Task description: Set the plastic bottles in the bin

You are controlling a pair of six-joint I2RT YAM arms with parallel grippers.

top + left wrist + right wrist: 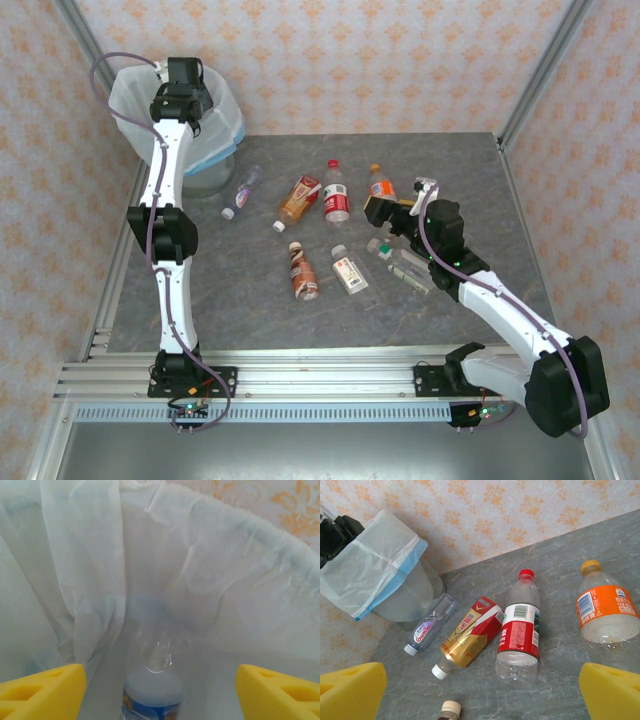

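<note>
Judged as early in the task. At the far-left corner of the worktop (250, 310), the bin (222, 135). Above its mouth, the left gripper (160, 672), fingers wide apart, gripping nothing. Below it, inside the white liner, 1 blue-label bottle (152, 702), touching neither finger, so counted as delivered. No way to tell if more lie deeper inside.

Between the middle and the right edge of the worktop, the right gripper (482, 682), fully open too and empty.

Left to do: at least 7 bottles lying on the worktop. Among them:
- small clear bottle (243, 190), just beside the bin
- gold-label bottle (298, 197)
- red-label bottle (337, 192)
- orange-label bottle (379, 185)
- brown bottle (302, 270)

Hard to count those under the right arm.
</note>
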